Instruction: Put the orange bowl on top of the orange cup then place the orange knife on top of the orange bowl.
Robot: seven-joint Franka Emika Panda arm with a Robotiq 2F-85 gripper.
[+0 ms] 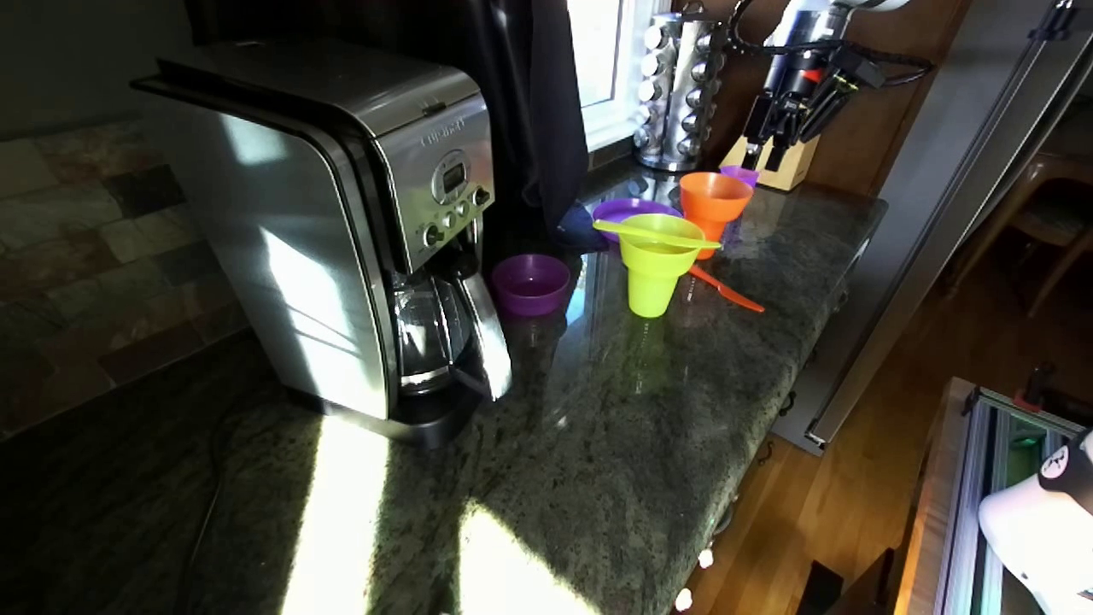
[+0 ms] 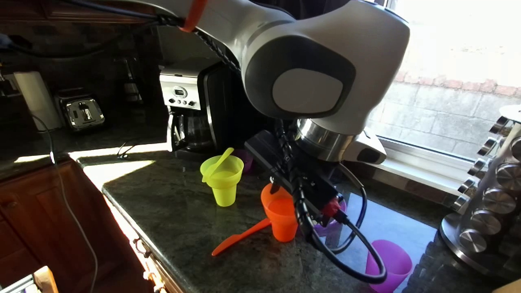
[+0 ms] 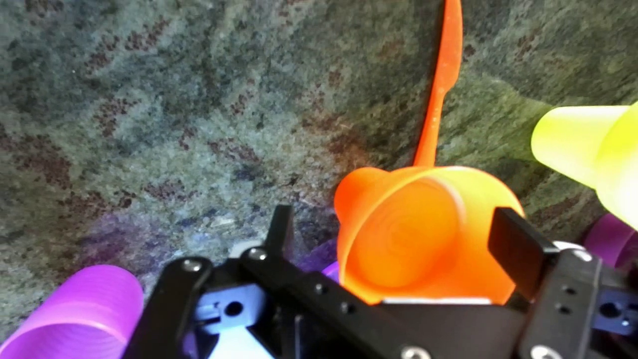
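a bowl (image 3: 406, 244) sits atop a cup (image 3: 354, 193) beneath the pincer (image 3: 396, 229), framed between its two fingers (image 3: 280, 234) in the wrist view; ahead, a knife (image 3: 443, 75) lies on the counter (image 3: 199, 114), one end hidden behind the bowl. left of the pincer stands a separate cup (image 3: 94, 299). to the pincer's right is a second bowl-on-cup stack (image 3: 593, 149), with a utensil (image 1: 657, 235) across its top, and near it an extra bowl (image 1: 531, 290).

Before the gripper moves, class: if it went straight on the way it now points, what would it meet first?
Most likely the orange bowl: in the wrist view it shows ahead of the open gripper, one finger overlapping the bowl's edge. Depth is unclear, so I cannot tell how soon.
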